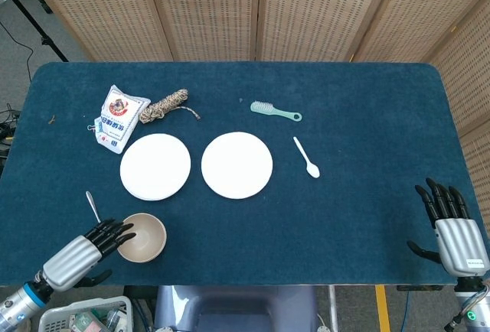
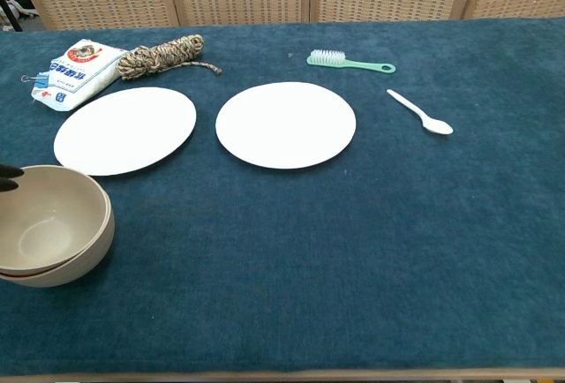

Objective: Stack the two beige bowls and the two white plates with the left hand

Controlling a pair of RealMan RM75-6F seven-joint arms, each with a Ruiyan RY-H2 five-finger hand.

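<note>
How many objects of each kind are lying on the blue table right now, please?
Beige round bowls, nested: 2
White round plates: 2
White plastic spoon: 1
Small metal spoon: 1
Green-handled brush: 1
White printed packet: 1
Coil of brown twine: 1
Total: 9
</note>
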